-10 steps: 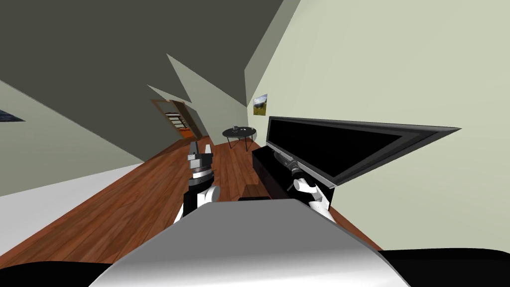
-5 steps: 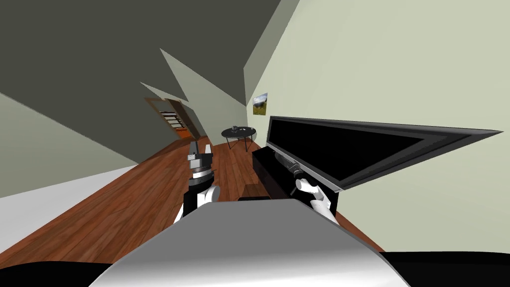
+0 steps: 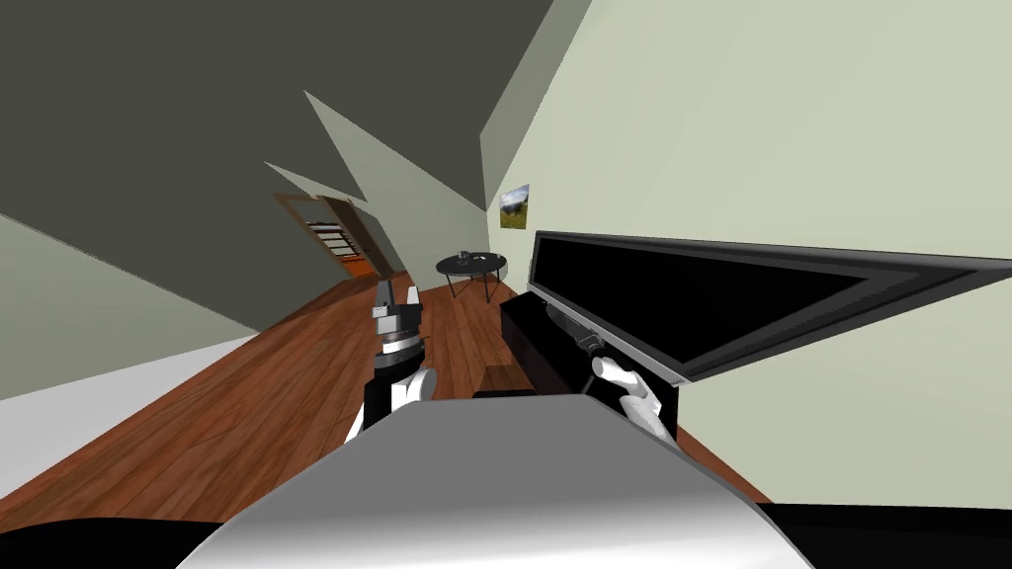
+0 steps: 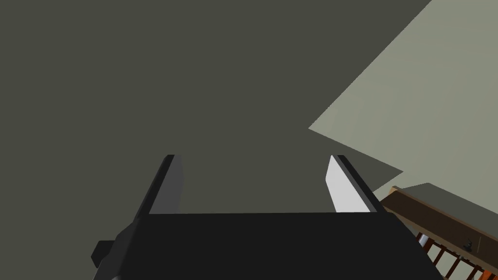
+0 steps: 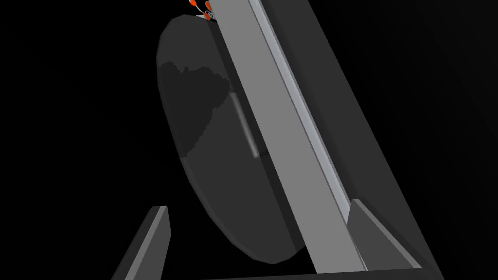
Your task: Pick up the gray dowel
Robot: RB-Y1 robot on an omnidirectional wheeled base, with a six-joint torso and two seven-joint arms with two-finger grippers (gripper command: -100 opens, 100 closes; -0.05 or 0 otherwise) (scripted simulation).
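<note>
The gray dowel point(image 5: 244, 125) is a thin, pale stick lying on the dark oval foot point(image 5: 204, 146) of the television, close beside the grey lower bezel point(image 5: 272, 136). My right gripper point(image 5: 257, 206) points at it from a short way off, open, with nothing between its fingers. In the head view the right gripper point(image 3: 557, 316) reaches along the top of the black stand point(image 3: 529, 346), under the television point(image 3: 692, 286). My left gripper point(image 3: 395, 294) is raised over the floor, pointing up, and the left wrist view shows the left gripper point(image 4: 253, 156) open and empty.
A round black table point(image 3: 472, 264) with small things on it stands at the far end of the wooden floor point(image 3: 247, 395). A doorway point(image 3: 341, 242) opens at the back left. The pale wall runs close along my right, behind the television.
The whole head view has shifted a little, so I have moved. My right forearm has drawn slightly lower along the stand. Both grippers stay open.
</note>
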